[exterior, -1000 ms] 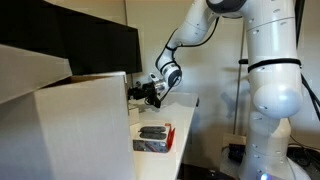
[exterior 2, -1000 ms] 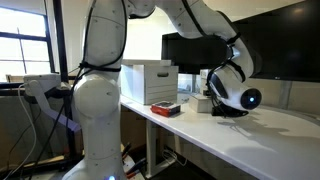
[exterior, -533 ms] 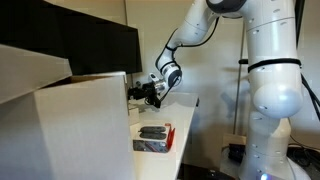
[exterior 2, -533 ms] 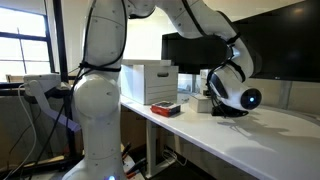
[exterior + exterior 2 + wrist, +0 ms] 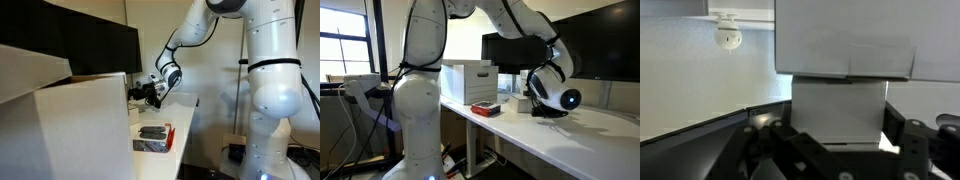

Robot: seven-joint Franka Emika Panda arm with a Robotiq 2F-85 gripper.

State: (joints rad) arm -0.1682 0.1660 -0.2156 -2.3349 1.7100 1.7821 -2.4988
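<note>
We see claw [image 5: 840, 150] closed on small white box [image 5: 838, 112], jaws wide, pressing both its sides. Box sits on desk [image 5: 555, 128], 3 o'clock of red tray [image 5: 485, 108]; big carton [image 5: 470, 82] further at 9.

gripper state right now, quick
gripper: jaws wide, gripping a white box

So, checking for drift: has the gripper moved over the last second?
No. In an exterior view the gripper sits exactly as before, beside the upper corner of the white box.
</note>
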